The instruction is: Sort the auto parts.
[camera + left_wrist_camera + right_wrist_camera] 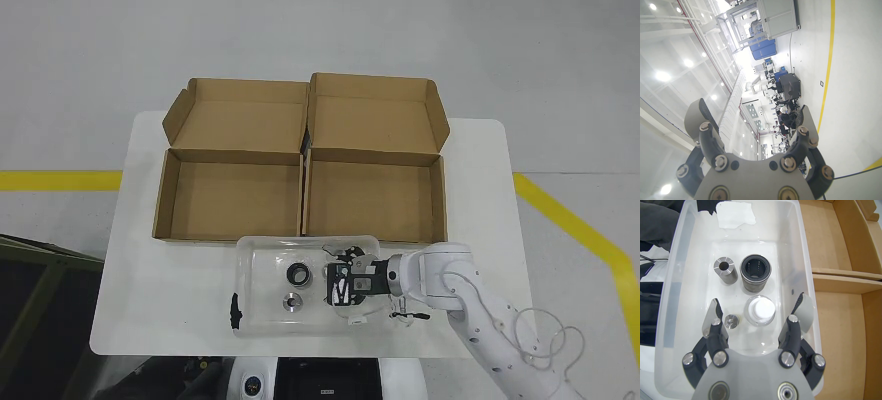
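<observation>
Robot's-eye view: my right gripper [758, 300] hangs over the clear bin [262, 300] at the lower centre of the top view, fingers spread wide. Beneath them stand a black-ringed bearing [755, 275], a steel sleeve [725, 271], a small steel nut [732, 321] and a white-capped jar [760, 310]. Two open cardboard boxes [230, 200] sit side by side just above the bin in that frame — my left gripper [753, 108], fingers also apart, faces the hall [772, 47]

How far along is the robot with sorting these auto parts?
Nothing is sorted yet: the cardboard boxes hold no parts. In hand: nothing; the right gripper hangs open over the clear bin. Remaining, all in it: bearing, steel sleeve, white-capped piece, small fitting.
</observation>
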Robot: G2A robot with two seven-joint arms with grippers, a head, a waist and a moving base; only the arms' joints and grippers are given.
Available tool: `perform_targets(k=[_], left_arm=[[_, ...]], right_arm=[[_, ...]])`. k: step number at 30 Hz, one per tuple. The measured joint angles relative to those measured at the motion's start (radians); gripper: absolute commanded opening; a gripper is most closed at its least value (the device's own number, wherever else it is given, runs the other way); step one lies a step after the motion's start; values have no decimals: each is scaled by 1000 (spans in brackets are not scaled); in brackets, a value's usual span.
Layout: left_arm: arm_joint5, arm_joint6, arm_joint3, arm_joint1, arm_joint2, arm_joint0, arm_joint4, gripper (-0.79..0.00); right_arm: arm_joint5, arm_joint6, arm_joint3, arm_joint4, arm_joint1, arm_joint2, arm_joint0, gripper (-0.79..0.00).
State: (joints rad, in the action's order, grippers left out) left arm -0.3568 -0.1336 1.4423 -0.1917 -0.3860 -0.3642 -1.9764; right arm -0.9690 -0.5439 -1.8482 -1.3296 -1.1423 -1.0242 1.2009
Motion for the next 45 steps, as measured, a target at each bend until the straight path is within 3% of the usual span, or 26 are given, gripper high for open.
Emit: perform_targets(k=[9,10,12,13,33,45], left_arm=[[0,0,0,0,0,0,0,0],[0,0,0,0,0,0,0,0],[0,0,0,0,0,0,0,0],[0,0,0,0,0,0,0,0],[0,0,0,0,0,0,0,0],[0,0,0,0,0,0,0,0]], right_arm=[[8,2,12,12,7,5,-8,-557],[9,4,13,13,7,6,-9,-597],[12,8,17,14,8,7,-11,-770],[13,11,18,15,9,8,-12,-785],[-43,103,-120,137,44,-73,-1,-785],[-43,234,-139,245,60,-57,-69,-785]])
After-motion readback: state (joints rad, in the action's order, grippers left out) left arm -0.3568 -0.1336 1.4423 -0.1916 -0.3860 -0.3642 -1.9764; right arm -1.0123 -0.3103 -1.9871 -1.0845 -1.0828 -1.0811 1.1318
